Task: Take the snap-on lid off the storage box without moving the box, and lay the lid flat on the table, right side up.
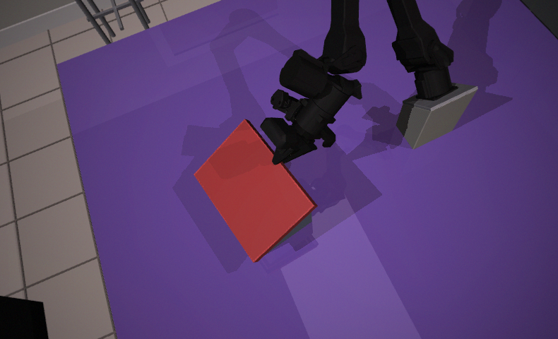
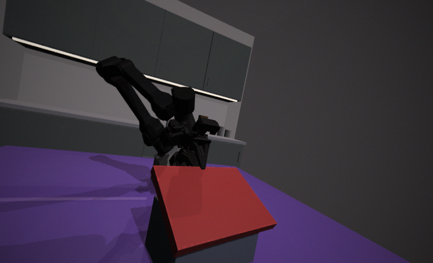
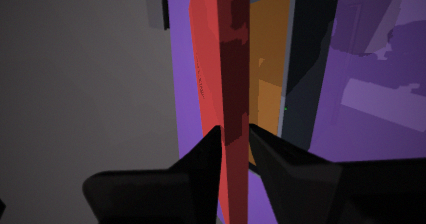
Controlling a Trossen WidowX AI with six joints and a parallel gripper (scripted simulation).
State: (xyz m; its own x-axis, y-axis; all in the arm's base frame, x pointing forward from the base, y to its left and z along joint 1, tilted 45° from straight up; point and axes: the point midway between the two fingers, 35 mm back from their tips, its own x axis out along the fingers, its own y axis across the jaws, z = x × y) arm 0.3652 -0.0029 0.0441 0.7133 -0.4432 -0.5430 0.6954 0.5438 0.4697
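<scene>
Flat red rectangular lid (image 1: 252, 188): tilted, its raised edge pinched in the black parallel-jaw gripper (image 1: 278, 158), blocking approach from above. Dark open-topped storage box (image 2: 212, 250) beneath: a gap shows along the raised side, orange interior (image 3: 267, 84) visible. Grey block arm base (image 1: 435, 119): well apart on the purple table (image 1: 441, 251).

Looks like a kitchen: dark wall cupboards (image 2: 183, 49) with a light strip (image 2: 55, 52) underneath, a long counter (image 2: 65, 114), tiled floor (image 1: 30, 167).
</scene>
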